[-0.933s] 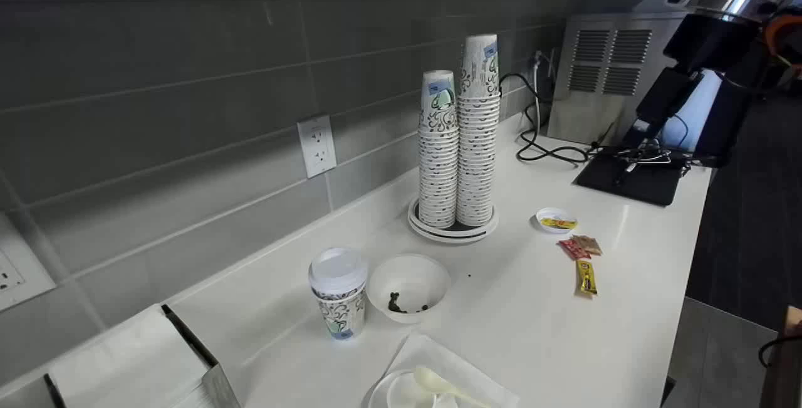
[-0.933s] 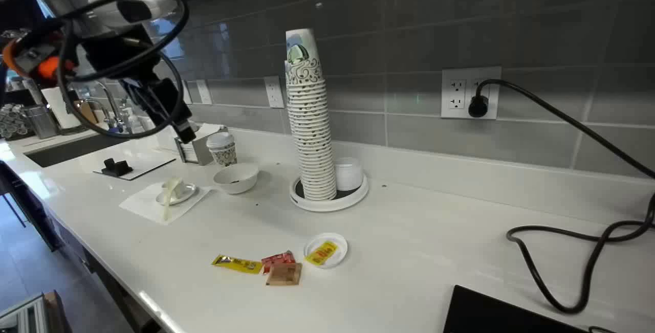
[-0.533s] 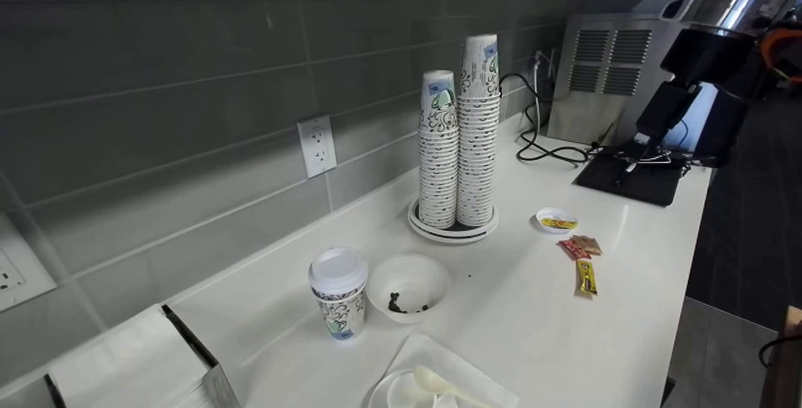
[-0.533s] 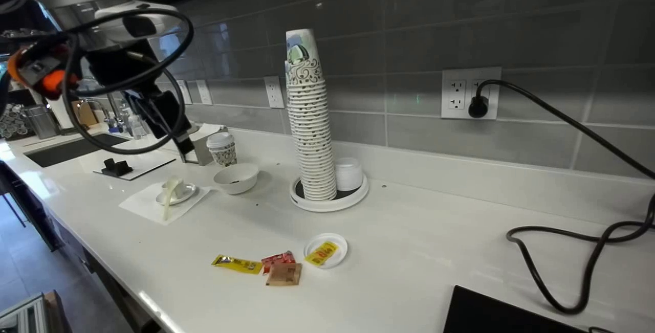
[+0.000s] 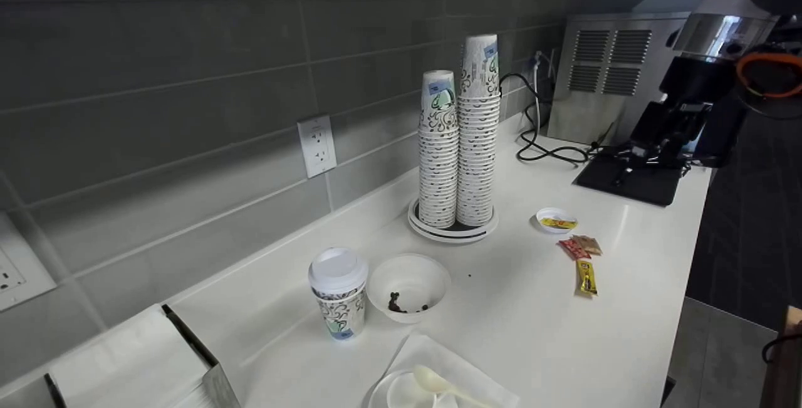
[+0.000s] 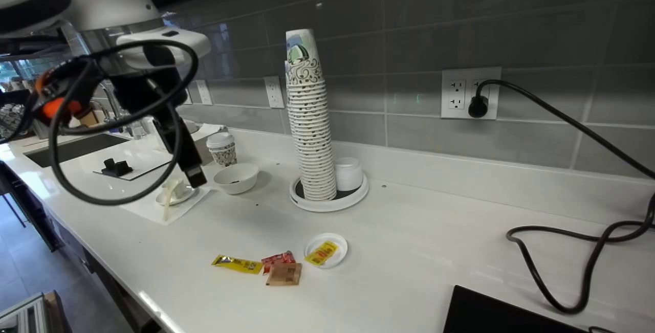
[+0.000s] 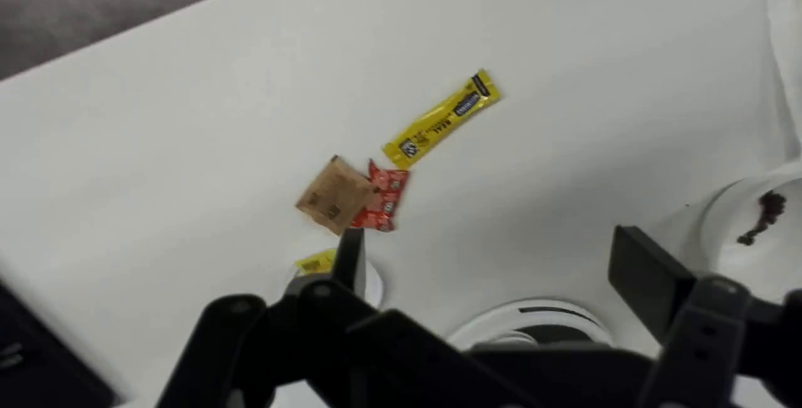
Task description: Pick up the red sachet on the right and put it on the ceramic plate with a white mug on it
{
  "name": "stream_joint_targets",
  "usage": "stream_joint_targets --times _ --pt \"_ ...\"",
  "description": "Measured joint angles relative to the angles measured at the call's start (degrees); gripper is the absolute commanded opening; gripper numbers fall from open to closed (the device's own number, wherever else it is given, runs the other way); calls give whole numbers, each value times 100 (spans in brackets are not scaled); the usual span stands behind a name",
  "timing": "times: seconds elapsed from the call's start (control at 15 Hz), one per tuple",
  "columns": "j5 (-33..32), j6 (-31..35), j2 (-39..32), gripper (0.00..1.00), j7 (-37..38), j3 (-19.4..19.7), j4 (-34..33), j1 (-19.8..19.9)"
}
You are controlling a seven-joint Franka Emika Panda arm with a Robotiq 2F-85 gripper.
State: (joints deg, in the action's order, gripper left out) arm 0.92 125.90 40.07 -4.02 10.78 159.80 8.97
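The red sachet lies flat on the counter, partly under a brown packet. It also shows in both exterior views. The white mug stands on a small white plate on a napkin, with a pale spoon leaning on it. In an exterior view the mug and plate are cut by the bottom edge. My gripper is open and empty, high above the counter. It shows in both exterior views. In the wrist view the sachet is just beyond the left fingertip.
A yellow packet lies beside the red sachet. A white lid holds another yellow packet. Tall cup stacks stand on a round tray. A white bowl and lidded cup stand near the wall.
My gripper has come down and, in an exterior view, slightly right. It has turned, so that both fingers now show in an exterior view. The sachets, mug and plate have not moved.
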Motion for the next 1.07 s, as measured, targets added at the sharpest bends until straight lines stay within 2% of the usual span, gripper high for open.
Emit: stream_joint_targets --times 0.33,0.53,1.07 --pt "-207 779 -1162 100 770 -45 -84 750" --pt "-196 798 -1776 100 1310 -170 -280 728" --pt "-100 904 -3011 100 2341 -468 -923 335"
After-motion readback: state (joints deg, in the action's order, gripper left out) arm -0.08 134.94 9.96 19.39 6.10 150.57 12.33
